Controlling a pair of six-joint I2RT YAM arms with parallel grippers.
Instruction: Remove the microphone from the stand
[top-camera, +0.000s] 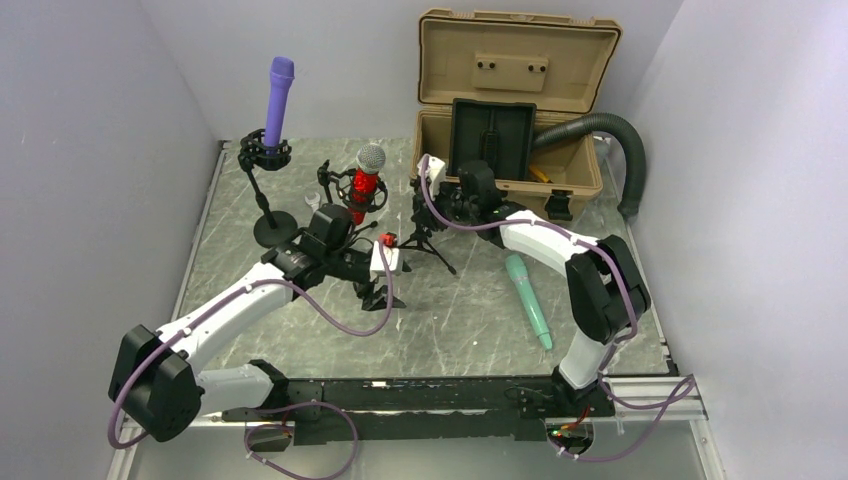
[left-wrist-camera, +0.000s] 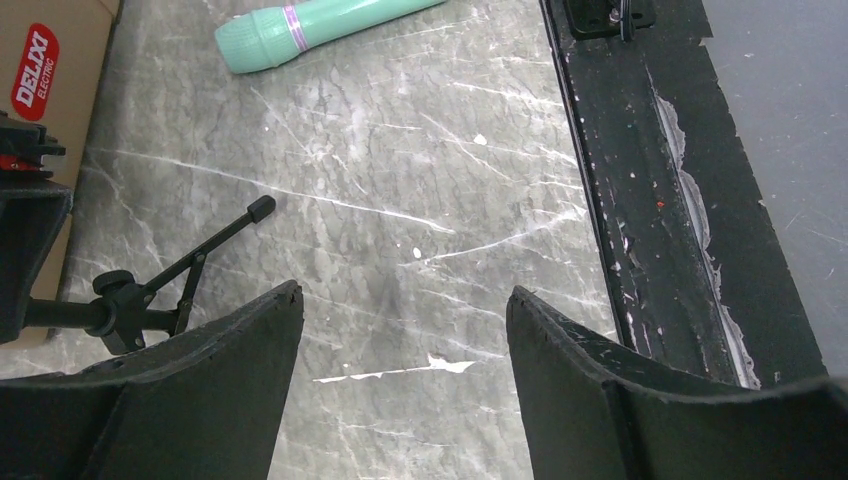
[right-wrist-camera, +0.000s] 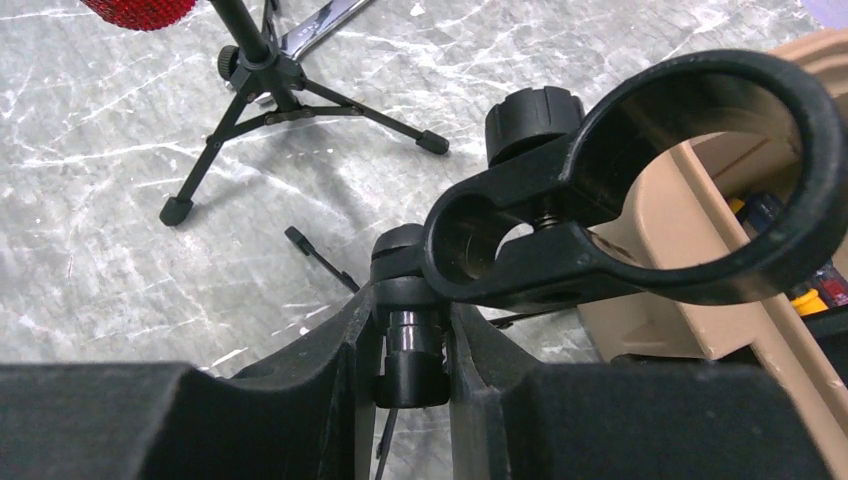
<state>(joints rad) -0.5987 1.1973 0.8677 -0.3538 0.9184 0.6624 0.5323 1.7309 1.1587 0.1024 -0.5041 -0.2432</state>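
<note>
The microphone (top-camera: 528, 300) lies flat on the grey marbled table (top-camera: 470, 320), just beside my right arm and well apart from the stand (top-camera: 430, 215). It is mint green and smooth, a long tapering body that widens toward its head end, with a thin purple band (left-wrist-camera: 291, 15) around that wider part; in my left wrist view it lies slanted across the top edge (left-wrist-camera: 300, 32). My right pincer (right-wrist-camera: 412, 320) is clamped on the stand's short black post, just under the joint that carries the clip (right-wrist-camera: 640, 200). That clip is a black ring tilted on its side, and through it I see the wall of the tan case (right-wrist-camera: 690, 290). My left pincer (left-wrist-camera: 400, 300) holds nothing, its jaws wide apart above bare table. Farther back a red microphone (top-camera: 366, 185) with a silver head and a purple microphone (top-camera: 278, 100) stand upright in their own holders.
</note>
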